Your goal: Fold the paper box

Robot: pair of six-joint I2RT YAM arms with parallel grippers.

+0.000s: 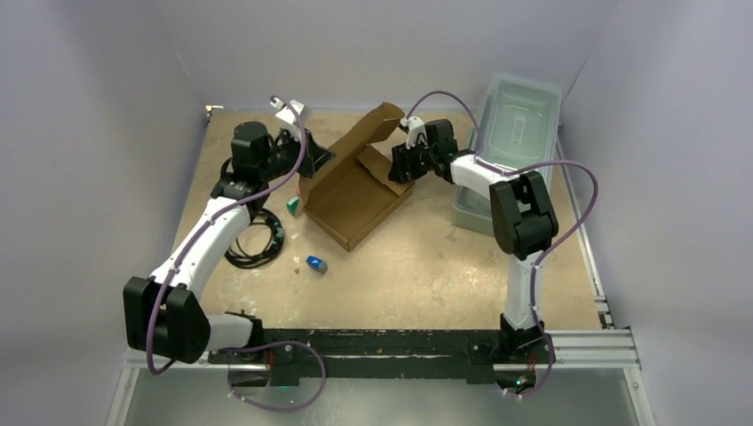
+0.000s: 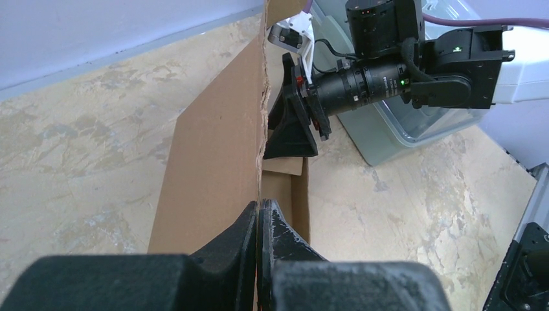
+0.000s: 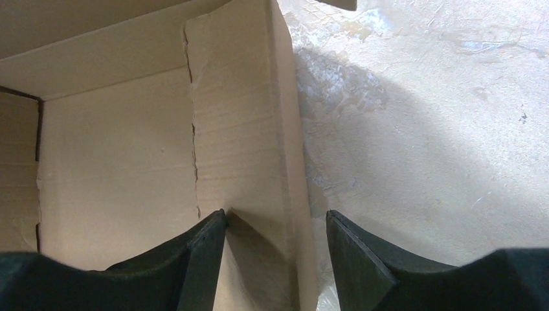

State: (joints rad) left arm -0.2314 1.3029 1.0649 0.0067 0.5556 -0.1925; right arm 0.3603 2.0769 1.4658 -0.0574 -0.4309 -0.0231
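Top external view: one brown cardboard paper box point(image 1: 355, 191) lies partly formed near the far edge of the table point(image 1: 426, 266), about midway between its left and right edges. Its shallow tray is open upward, and one large flap stands raised at the far side. Two robot arms reach in, one to each side of the box.

The left pincer point(image 2: 259, 220) is clenched on the thin edge of one upright cardboard wall at the box's left side, with the sheet pinched between its two fingers. The right pincer point(image 3: 276, 259) is released. Its two jaws stand apart, one on either side of a folded wall on the box's right side, with one jaw over the inside of the tray and the other over bare table.

One clear plastic bin point(image 1: 511, 133) with a lid sits in the far right corner. One small blue block point(image 1: 316, 264) lies left of the table's centre. One small green and white piece point(image 1: 292, 206) sits just beside the box's left corner. One coil of black cable point(image 1: 257, 244) rests near the left edge.
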